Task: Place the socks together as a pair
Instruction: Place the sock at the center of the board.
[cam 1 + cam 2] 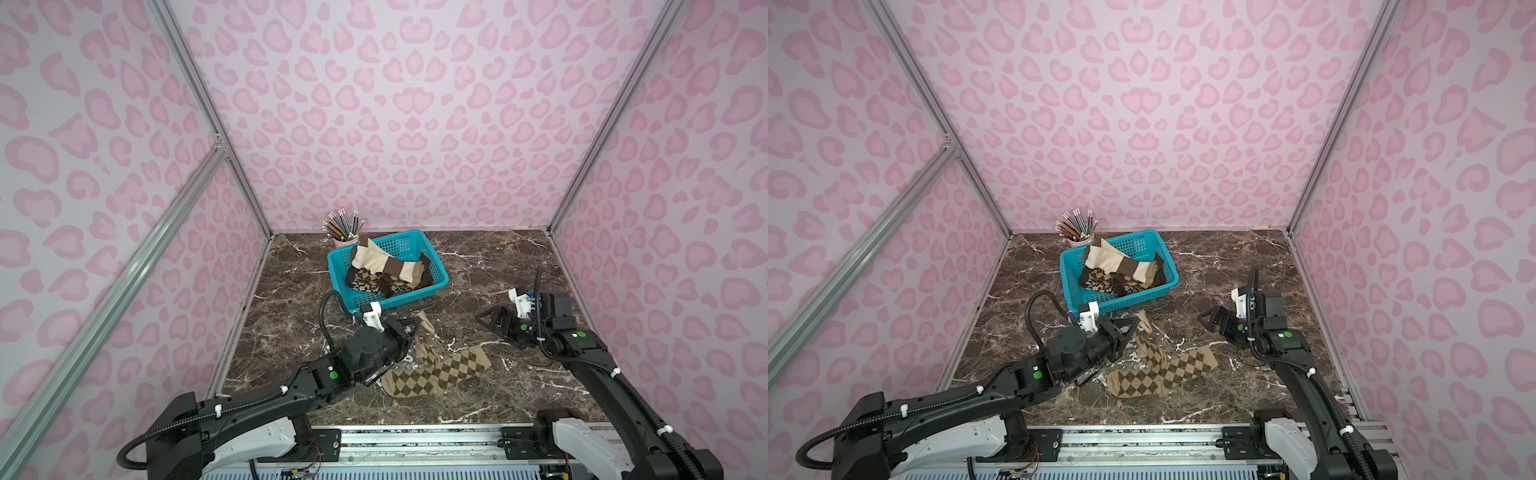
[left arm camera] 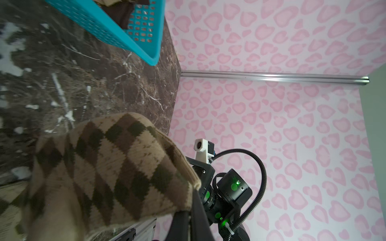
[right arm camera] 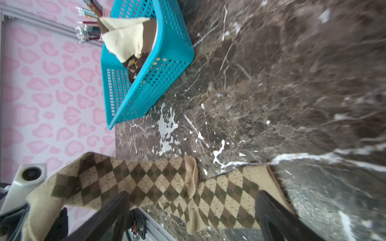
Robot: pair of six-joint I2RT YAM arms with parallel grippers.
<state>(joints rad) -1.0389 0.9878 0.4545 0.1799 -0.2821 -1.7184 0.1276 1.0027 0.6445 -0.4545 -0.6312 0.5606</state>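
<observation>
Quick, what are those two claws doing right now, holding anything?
Left gripper: shut on the raised diamond-check sock.
Right gripper: open, holding nothing.

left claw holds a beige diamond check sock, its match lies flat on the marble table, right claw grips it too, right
No: both top views show the right claw open and empty. The left claw alone holds the beige diamond-check knit sock; its match lies flat.
</observation>
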